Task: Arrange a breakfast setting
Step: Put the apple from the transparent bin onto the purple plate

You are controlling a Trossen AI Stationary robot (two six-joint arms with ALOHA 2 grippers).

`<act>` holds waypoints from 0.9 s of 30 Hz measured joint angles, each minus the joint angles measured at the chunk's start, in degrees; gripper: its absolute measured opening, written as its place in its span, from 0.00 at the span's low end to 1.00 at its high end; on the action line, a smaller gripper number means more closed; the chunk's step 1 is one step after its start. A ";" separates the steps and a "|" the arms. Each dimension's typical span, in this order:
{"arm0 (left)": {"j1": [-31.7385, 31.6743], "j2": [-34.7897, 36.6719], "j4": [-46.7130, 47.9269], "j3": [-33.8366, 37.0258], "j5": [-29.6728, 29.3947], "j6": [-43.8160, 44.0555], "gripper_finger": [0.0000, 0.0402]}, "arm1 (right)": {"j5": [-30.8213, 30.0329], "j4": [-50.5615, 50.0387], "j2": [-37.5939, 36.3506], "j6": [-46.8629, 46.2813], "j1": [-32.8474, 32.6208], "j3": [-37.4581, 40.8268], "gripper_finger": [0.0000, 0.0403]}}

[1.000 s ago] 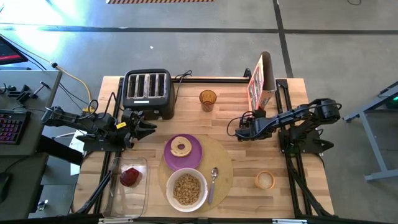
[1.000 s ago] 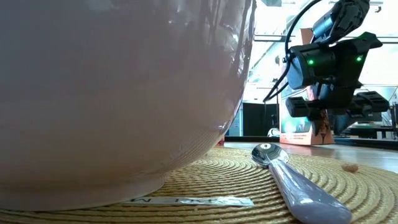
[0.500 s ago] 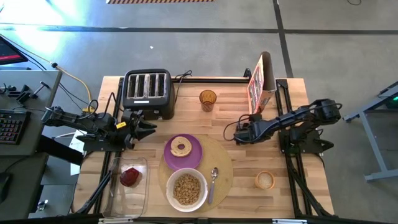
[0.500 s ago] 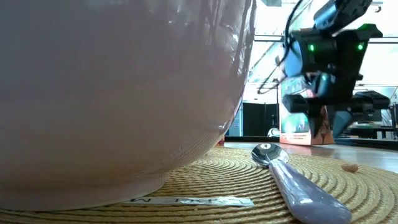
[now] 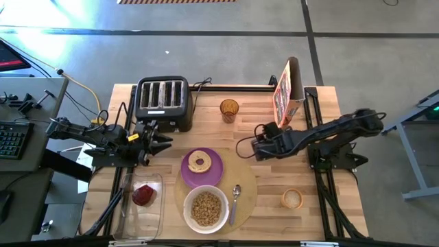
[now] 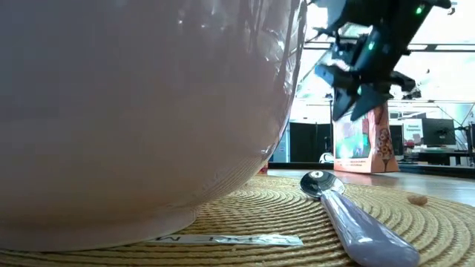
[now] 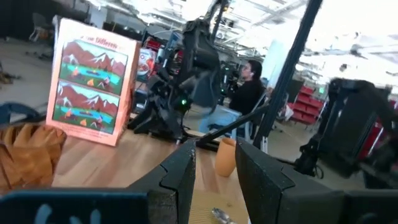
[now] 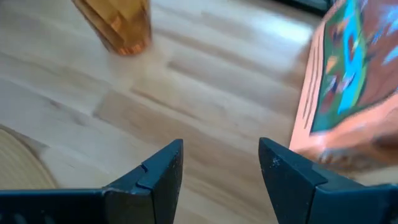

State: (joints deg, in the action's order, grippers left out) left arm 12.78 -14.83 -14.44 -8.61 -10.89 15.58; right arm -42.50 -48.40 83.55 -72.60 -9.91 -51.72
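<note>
The round tan placemat (image 5: 241, 171) carries the purple plate (image 5: 214, 171) with the bagel (image 5: 199, 162), the white bowl (image 5: 206, 208) of brown cereal, and the spoon (image 5: 234, 201) lying beside the bowl. The dark red piece (image 5: 144, 195) lies in a clear container (image 5: 139, 218) left of the mat. My right gripper (image 5: 252, 148) hangs open above the wood just past the mat's far right rim, nothing between its fingers (image 8: 155, 174). My left gripper (image 5: 167, 141) stands open near the toaster, pointing toward the table's right, and holds nothing.
A black toaster (image 5: 163, 101) stands at the far left, an amber cup (image 5: 229, 110) at the far middle, an upright cereal box (image 5: 287, 92) at the far right. A small round cup (image 5: 292, 199) sits near the right front. A person sits in the room beyond (image 7: 249, 93).
My right gripper has risen and gone toward the table's left, from beside the cereal box toward the placemat's far right rim, its fingers tilting up toward the table's left as it went. Its fingers have stayed apart. Nothing on the table has moved.
</note>
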 joint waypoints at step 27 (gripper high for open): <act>0.02 0.00 -3.46 0.01 -8.98 -7.76 0.26 | -5.42 14.29 -43.07 51.74 -7.87 3.56 0.47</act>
State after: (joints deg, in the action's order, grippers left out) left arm 12.80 -14.83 -17.90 -8.60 -19.87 7.82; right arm -47.92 -34.11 40.48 -20.85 -17.78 -48.16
